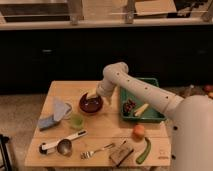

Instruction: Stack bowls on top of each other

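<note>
Partly hidden behind the maroon bowl's (91,104) far rim, the tool (93,95) hangs low, its jaws open.

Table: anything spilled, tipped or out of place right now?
Nothing spilled or tipped that I can see. The gripper is at the rim of the maroon bowl, which sits upright. The green cup stands upright nearby. No orange bowl is visible.
</note>
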